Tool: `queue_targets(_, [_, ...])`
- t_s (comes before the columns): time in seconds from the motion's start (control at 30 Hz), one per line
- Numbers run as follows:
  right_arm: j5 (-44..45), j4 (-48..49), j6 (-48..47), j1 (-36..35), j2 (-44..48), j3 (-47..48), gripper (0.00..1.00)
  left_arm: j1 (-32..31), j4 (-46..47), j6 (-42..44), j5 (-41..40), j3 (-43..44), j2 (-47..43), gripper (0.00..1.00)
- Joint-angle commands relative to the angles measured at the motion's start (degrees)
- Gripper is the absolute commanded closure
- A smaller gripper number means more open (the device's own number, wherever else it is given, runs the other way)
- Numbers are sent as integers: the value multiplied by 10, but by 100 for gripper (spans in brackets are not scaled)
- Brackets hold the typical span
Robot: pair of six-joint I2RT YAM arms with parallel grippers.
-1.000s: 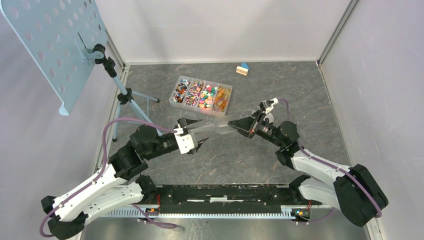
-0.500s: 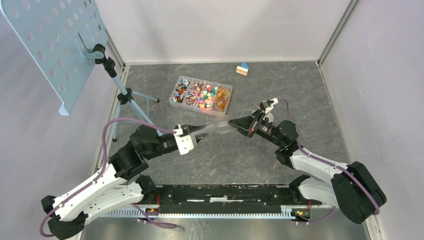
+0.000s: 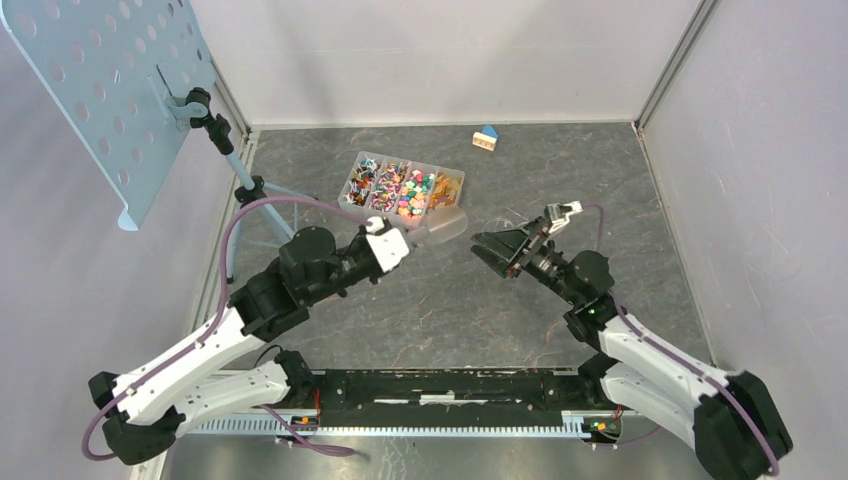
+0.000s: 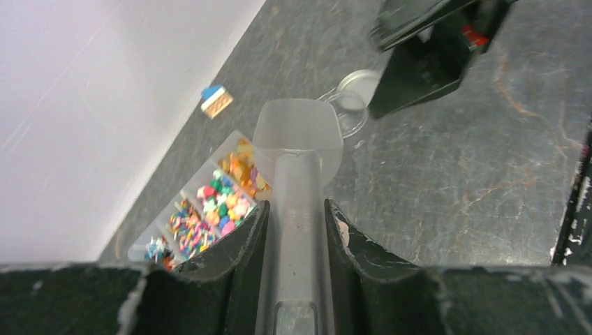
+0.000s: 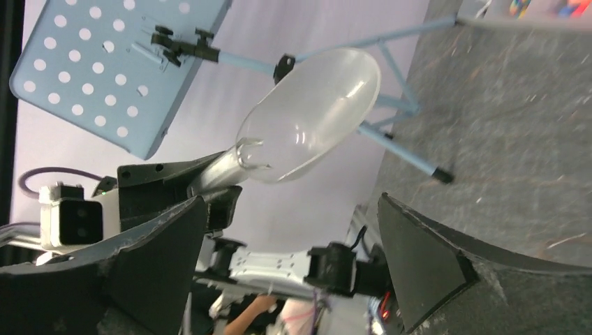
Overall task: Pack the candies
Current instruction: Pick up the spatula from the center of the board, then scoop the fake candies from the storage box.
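Under everything lies the grey stone-look surface, with white walls around it. At the far left stands a big blue board with holes on thin legs.

Next come the two arms. The left arm reaches toward the candy box. The right arm is bent on the other side.

The left hand is clenched around the handle of a clear scoop. The right hand is spread wide and has nothing in it. It is apart from the scoop.

Then comes the clear box with four parts side by side. The scoop's bowl is just beside the near right corner of the box. It looks to be in the air, not dug in. The bowl looks empty in both wrist views.

A small clear round pot sits on the surface near the right hand. It may be just a lid; I cannot tell.

A little toy house with a blue roof sits far back, well apart from the box.

Smallest of all are the candies. All that I can see lie in the box, sorted by kind, with the amber ones at the right end.

I think the packing has hardly begun. No candy has been scooped or put in the pot. Scooping and pouring are both left to do.
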State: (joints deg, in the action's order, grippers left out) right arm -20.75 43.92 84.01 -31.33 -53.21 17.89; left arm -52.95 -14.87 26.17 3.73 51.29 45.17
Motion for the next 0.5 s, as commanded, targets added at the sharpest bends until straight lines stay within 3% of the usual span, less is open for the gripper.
queue_targets(0.0, [94,-126,-106,8,84,2,2,9,-44,-83,-119,75,40,98])
queue_targets(0.17, [151,-220,-200,7,170,13,2,52,-99,-132,-159,129,110,98])
queue_targets(0.33, [196,-308,-283,8,228,38,2,176,-143,-185,-108,185,179,98])
queue_targets(0.47, [215,-324,-315,7,257,40,2,250,-170,-197,-86,236,249,98])
